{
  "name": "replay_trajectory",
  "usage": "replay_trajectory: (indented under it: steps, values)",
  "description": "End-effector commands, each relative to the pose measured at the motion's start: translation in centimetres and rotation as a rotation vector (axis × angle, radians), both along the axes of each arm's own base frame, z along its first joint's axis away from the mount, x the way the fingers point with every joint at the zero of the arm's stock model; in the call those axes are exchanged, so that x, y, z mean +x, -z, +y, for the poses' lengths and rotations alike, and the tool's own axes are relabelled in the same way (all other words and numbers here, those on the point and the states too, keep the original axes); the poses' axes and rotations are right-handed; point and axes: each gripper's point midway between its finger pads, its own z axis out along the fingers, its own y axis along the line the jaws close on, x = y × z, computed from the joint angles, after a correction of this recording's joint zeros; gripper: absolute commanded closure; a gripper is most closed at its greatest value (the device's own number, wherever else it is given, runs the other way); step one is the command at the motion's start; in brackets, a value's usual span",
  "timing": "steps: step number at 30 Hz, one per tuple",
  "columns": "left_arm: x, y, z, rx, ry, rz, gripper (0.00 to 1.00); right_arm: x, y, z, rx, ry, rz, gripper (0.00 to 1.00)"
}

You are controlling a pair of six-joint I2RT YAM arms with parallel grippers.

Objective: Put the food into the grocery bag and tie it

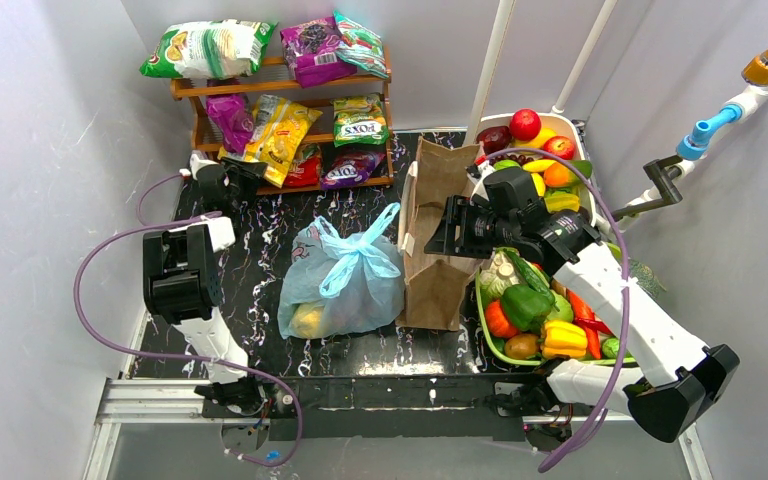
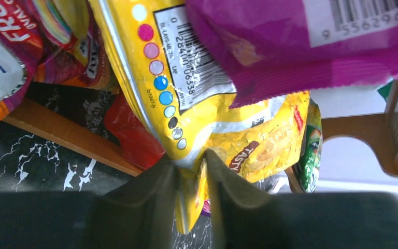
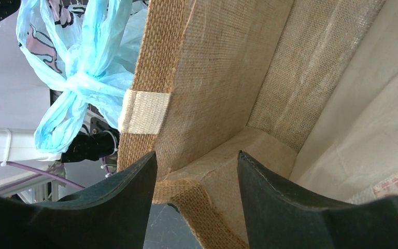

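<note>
Tied light-blue grocery bag point(image 1: 345, 285) sits mid-table, yellow food point(image 1: 307, 320) showing through. My left wrist view reveals my left gripper point(image 2: 190, 158) pinching a yellow snack packet point(image 2: 269, 129); my right gripper point(image 3: 196, 158) stands wide astride the rim of a jute bag point(image 3: 217, 67).

From the top camera I get bright, even light with soft shadows and faint reflections on the black counter point(image 1: 260, 260). On the left wrist feed the jaws are dark, soft-edged blurs; the yellow packet point(image 2: 238, 135) catches glare, possibly slightly overexposed.
</note>
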Motion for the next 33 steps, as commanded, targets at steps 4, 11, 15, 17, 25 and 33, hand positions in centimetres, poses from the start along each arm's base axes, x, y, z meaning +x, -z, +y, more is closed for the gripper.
replay_trajectory:
  steps: [4,11,15,17,25,33]
  values:
    - [0.7,-4.9,-0.9,-0.034,0.054,-0.132,0.95,0.3,-2.5,0.4,0.04,-0.008,-0.057,0.35]
    - [-1.1,-8.2,-1.8,-0.081,0.079,-0.168,1.0,0.3,-3.7,0.4,0.055,-0.006,-0.072,0.35]
    - [-2.6,-10.8,-2.1,-0.111,0.071,-0.212,1.0,0.3,-4.6,-0.1,0.043,0.005,-0.097,0.35]
    - [-3.2,-12.4,-2.2,-0.123,0.07,-0.236,1.0,0.2,-5.2,-0.4,0.046,0.011,-0.109,0.35]
    - [-4.8,-19.2,-2.9,-0.153,0.102,-0.337,1.0,-0.3,-6.8,-0.9,0.073,0.025,-0.141,0.35]
    - [-6.7,-23.4,-3.5,-0.148,0.124,-0.405,1.0,-1.0,-8.2,-1.4,0.093,0.027,-0.166,0.35]
